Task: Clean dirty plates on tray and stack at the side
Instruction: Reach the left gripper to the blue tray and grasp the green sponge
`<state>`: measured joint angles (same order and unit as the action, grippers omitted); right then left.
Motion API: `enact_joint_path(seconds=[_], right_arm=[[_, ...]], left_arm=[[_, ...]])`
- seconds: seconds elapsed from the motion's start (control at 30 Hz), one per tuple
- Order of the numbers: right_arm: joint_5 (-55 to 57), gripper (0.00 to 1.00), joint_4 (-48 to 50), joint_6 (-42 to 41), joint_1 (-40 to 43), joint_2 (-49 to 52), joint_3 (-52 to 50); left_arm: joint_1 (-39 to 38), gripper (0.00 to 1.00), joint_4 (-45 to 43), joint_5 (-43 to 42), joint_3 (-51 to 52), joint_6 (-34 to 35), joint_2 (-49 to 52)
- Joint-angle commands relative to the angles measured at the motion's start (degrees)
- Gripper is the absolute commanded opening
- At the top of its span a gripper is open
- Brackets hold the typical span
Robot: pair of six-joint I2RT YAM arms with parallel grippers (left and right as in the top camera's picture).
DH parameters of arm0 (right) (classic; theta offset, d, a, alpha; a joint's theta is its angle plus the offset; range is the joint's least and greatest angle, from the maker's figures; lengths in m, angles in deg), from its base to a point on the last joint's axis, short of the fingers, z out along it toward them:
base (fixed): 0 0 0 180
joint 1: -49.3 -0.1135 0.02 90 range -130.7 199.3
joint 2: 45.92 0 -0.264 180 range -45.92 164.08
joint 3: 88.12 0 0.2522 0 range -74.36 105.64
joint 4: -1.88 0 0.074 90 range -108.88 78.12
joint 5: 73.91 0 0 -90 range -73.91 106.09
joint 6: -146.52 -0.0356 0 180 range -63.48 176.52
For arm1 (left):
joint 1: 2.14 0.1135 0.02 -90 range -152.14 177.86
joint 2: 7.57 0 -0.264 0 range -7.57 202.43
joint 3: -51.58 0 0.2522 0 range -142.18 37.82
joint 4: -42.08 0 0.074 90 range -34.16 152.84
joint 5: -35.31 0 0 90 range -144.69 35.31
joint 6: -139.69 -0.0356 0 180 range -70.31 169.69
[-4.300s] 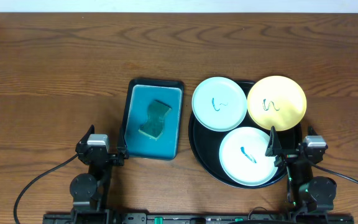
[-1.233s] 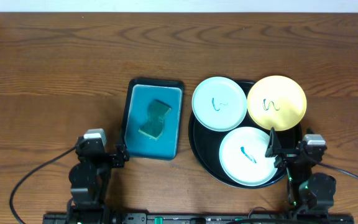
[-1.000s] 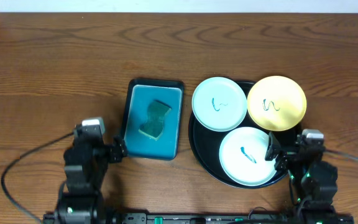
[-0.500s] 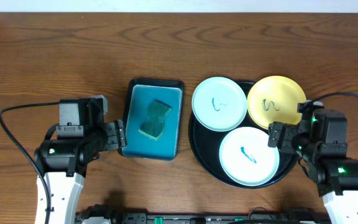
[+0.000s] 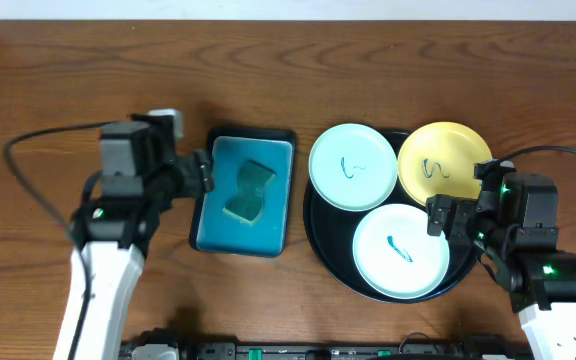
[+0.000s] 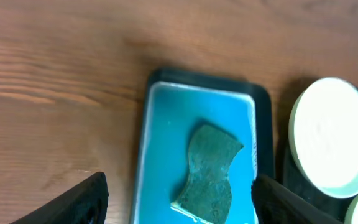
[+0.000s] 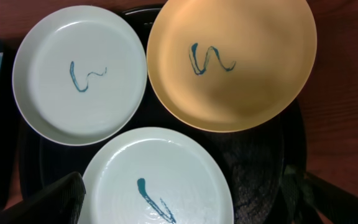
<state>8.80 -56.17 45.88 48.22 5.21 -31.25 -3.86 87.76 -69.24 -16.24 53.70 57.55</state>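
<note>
Three dirty plates lie on the black tray [image 5: 317, 238]: a mint plate [image 5: 353, 167] at back left, a yellow plate [image 5: 438, 165] at back right, and a mint plate [image 5: 398, 252] in front. Each has a dark teal squiggle. My right gripper [image 5: 441, 215] is open and empty, hovering over the front plate's right edge. The right wrist view shows the back mint plate [image 7: 79, 74], the yellow plate [image 7: 232, 62], the front plate [image 7: 157, 180], the black tray [image 7: 260, 158] and the open fingers [image 7: 185, 200]. My left gripper [image 5: 200, 175] is open and empty at the teal tray's left edge.
A rectangular teal tray [image 5: 268, 160] left of the black tray holds a dark green sponge [image 5: 249, 190]. The left wrist view shows the sponge [image 6: 210, 168] lying between my open fingers [image 6: 179, 202], with the teal tray [image 6: 166, 112] under it. Brown wood tabletop [image 5: 88, 90] surrounds everything.
Both arms have risen from the table's front edge and moved forward. The left gripper came beside the teal tray. The right one came over the black tray's right side. Plates and sponge have not moved.
</note>
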Motion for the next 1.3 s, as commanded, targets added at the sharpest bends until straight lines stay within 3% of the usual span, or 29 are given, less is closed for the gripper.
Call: enact_joint_path(seconds=[0.0,0.07,0.27,0.4,0.5,0.87,1.03,1.13,1.27], right_arm=[[-0.5,0.99,0.1,0.4,-0.4,-0.1,1.0],[-0.5,0.99,0.1,0.4,-0.4,-0.1,1.0],[-0.5,0.99,0.1,0.4,-0.4,-0.1,1.0],[-0.5,0.98,0.1,0.4,-0.4,-0.1,1.0],[-0.5,0.93,0.1,0.4,-0.4,-0.1,1.0],[-0.5,0.86,0.1,0.4,-0.4,-0.1,1.0],[-0.5,0.85,0.1,0.4,-0.4,-0.1,1.0],[-0.5,0.84,0.1,0.4,-0.4,-0.1,1.0],[-0.5,0.83,0.1,0.4,-0.4,-0.1,1.0]], left_arm=[[-4.9,0.73,-1.2,2.7,-1.0,-4.5,6.1],[-8.1,0.7,-1.2,6.4,-1.0,-4.4,9.9],[-14.6,0.63,-3.4,6.8,-1.0,-4.4,19.9],[-15.4,0.57,-5.5,6.9,-1.0,-4.1,25.3],[-15.4,0.56,-7.2,7.0,-1.0,-3.7,28.0],[-15.5,0.5,-8.0,7.1,-0.9,-0.8,33.2],[-15.5,0.39,-8.0,7.1,-0.9,-0.3,34.9],[-15.8,0.37,-8.1,7.1,-0.4,-0.3,36.5],[-16.7,0.2,-8.1,7.1,-0.4,-0.3,38.9]])
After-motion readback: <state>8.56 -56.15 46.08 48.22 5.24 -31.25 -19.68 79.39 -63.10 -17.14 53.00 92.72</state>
